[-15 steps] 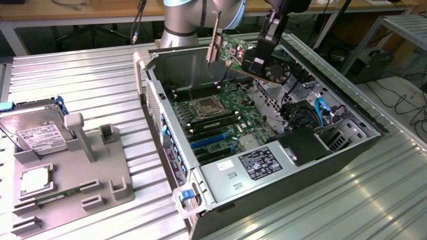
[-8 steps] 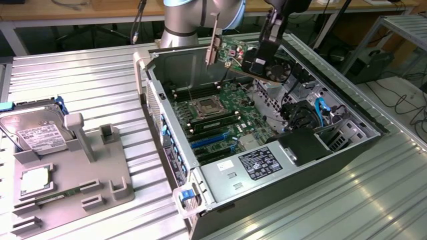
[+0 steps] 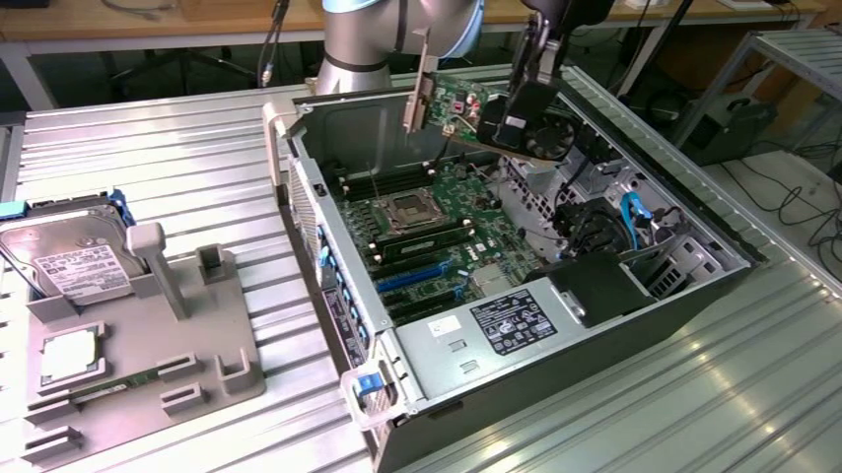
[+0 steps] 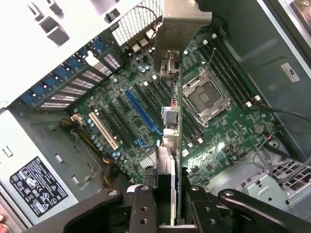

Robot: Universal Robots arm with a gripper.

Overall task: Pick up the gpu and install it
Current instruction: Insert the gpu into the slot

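The upper part of the grey robot arm [image 3: 382, 34] was cut off by the edge of the exterior view, so only its round joint and the black gripper [image 3: 514, 116] under it could be seen. The gripper held the gpu [image 3: 460, 103], a thin flat card with a green circuit face, a round black fan [image 3: 553, 133] and a long pale metal bracket [image 3: 424, 94] at one end. The gripper covered part of the fan. In the wrist view the gpu [image 4: 176, 121] appeared almost edge-on, so its two faces were hard to make out, and the bracket [image 4: 182, 24] was cut off by the picture's edge. The two black fingers [image 4: 143, 208] were closed on the card, one on each side of it.

The gpu hung in the air above the open dark metal computer case [image 3: 697, 246], clearly apart from the green motherboard [image 3: 435, 227] inside it. On the board there was a square silver processor socket [image 4: 201, 94] and a long blue plastic slot [image 4: 143, 111]. A grey metal power supply box with a black label [image 3: 514, 325] sat in the case.

The case lay on a ribbed shiny metal table [image 3: 158, 148]. At the exterior view's left, a silver hard drive with a white label [image 3: 73, 261] leaned in a grey plastic holder [image 3: 145, 365], with its far edge out of the picture
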